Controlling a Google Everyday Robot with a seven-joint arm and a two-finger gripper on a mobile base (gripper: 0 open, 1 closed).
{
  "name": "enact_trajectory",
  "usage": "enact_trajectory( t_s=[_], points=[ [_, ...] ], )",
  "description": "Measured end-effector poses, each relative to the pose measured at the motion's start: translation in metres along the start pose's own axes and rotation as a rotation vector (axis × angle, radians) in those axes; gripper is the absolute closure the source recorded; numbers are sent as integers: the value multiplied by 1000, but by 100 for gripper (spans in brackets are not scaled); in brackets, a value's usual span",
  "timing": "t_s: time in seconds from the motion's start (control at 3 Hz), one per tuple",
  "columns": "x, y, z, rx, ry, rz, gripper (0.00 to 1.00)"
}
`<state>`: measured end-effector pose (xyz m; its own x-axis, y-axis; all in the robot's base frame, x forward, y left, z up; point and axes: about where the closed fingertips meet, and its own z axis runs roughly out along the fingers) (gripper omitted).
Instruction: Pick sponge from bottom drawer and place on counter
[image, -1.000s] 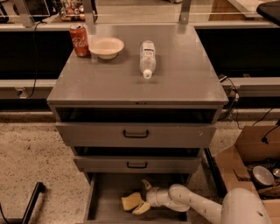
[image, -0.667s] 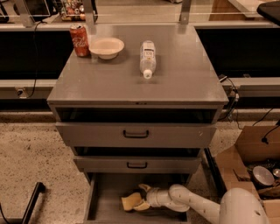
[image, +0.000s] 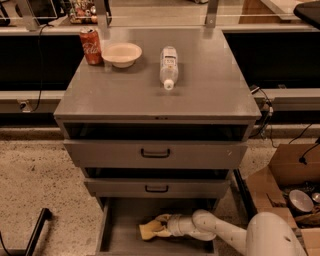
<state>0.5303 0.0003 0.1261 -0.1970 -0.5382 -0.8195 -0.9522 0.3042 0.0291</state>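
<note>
Barely anything has shifted in the last second: your gripper (image: 164, 223) sits low in the bottom drawer (image: 120, 220), its fingers now closed in on the sponge (image: 149, 231). The sponge lies directly left of the gripper, touching it, long axis across the drawer; the grip has closed. Higher up, the counter (image: 125, 90) is bare in front, with water bottle (image: 169, 66), bowl (image: 122, 53) and cola can (image: 91, 46) behind.

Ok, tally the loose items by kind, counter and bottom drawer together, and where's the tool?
1 soda can, on the counter
1 bowl, on the counter
1 bottle, lying on the counter
1 sponge, in the bottom drawer
Total: 4
The tool is in the bottom drawer, at the sponge.
</note>
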Motion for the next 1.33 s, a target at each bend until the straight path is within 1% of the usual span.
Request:
enact_trajectory(
  t_s=[0.33,0.67,1.0,1.33],
  points=[
    [2,0,2,-11,13,-12,70],
    [1,0,2,-16,25,-24,50],
    [1,0,2,-15,28,-27,48],
    [-1,0,0,-13,25,-36,34]
  ],
)
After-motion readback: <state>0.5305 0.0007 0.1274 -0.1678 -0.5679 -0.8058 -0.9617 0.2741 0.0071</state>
